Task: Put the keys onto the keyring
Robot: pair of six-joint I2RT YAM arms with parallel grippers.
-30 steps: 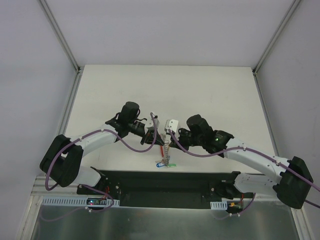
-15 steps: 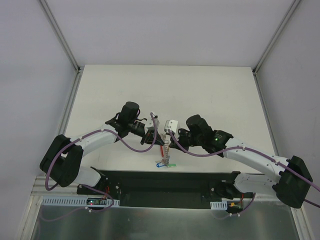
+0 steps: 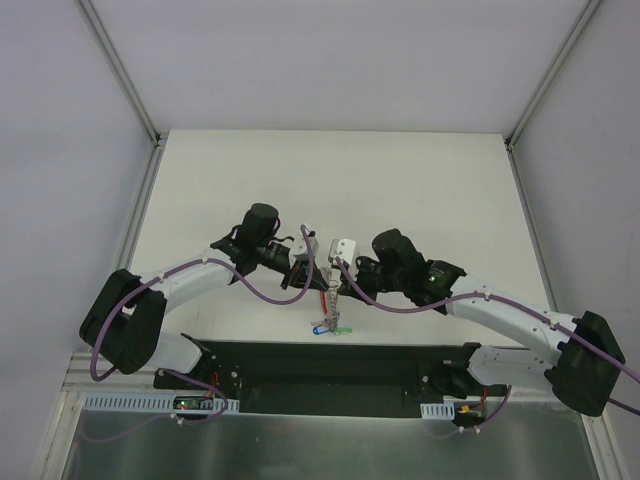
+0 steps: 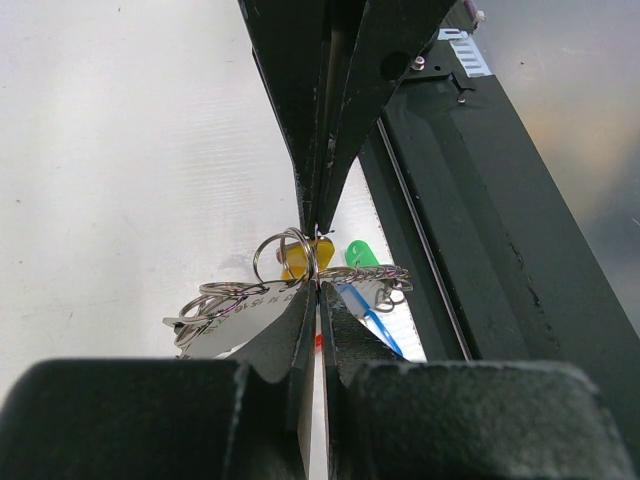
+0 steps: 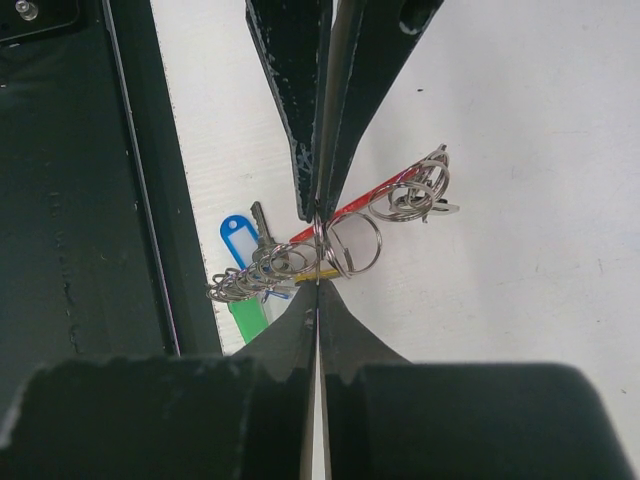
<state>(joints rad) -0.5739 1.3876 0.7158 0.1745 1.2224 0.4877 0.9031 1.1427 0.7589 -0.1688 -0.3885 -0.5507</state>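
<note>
My two grippers meet tip to tip low over the table's near edge. The left gripper [image 4: 318, 287] is shut on a thin metal ring of the keyring [image 4: 285, 250]. From the opposite side, the right gripper [image 5: 318, 284] is shut on that same ring [image 5: 355, 243]. The red band [image 5: 372, 193] trails away behind the ring. The keys hang in a bunch off linked rings [image 5: 250, 280]: a blue cap [image 5: 237, 238], a green cap [image 5: 246, 318], a yellow cap [image 4: 300, 263] and a bare silver blade [image 4: 240, 315]. From above, the bunch [image 3: 326, 325] dangles under both sets of fingertips [image 3: 327, 275].
The black base rail [image 3: 330, 365] runs right along the table edge, just beside the hanging keys. The white tabletop [image 3: 330, 180] stretches away behind both arms. Purple cables [image 3: 260, 290] loop off each wrist.
</note>
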